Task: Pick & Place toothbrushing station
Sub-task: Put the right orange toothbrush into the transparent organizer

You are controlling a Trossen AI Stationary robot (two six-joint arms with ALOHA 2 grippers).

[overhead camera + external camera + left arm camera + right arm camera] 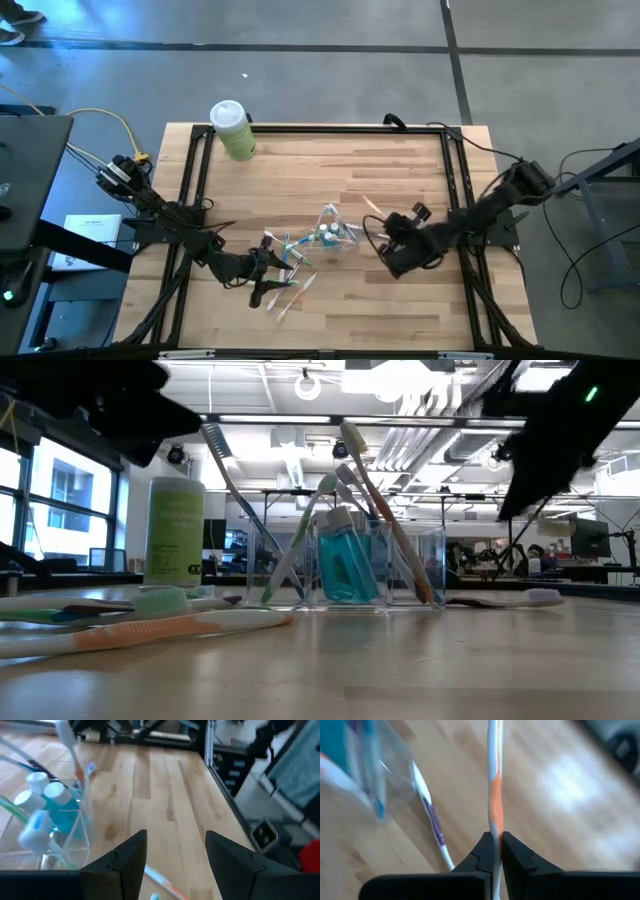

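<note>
A small clear cup (331,236) stands upright at the table's middle. It holds teal white-capped tubes (345,565) and several toothbrushes leaning on its rim (375,480); it also shows in the left wrist view (55,810). More toothbrushes lie loose on the wood near the cup's left (292,288) and in the low view's foreground (150,622). My left gripper (172,860) is open and empty, well above those loose brushes (272,280). My right gripper (495,842), just right of the cup (382,233), is shut on a white and orange toothbrush (495,795). My right gripper pinches the white and orange toothbrush's handle (495,831) between its two fingertips. The fingers lie along the brush, which sticks out straight ahead of them. I cannot tell whether its far end touches the table.
A larger pale-green bottle with a white cap (232,130) stands at the table's far left. A white and purple toothbrush (432,817) lies on the wood beside the cup, under my right gripper. A dark frame (455,180) runs round the tabletop.
</note>
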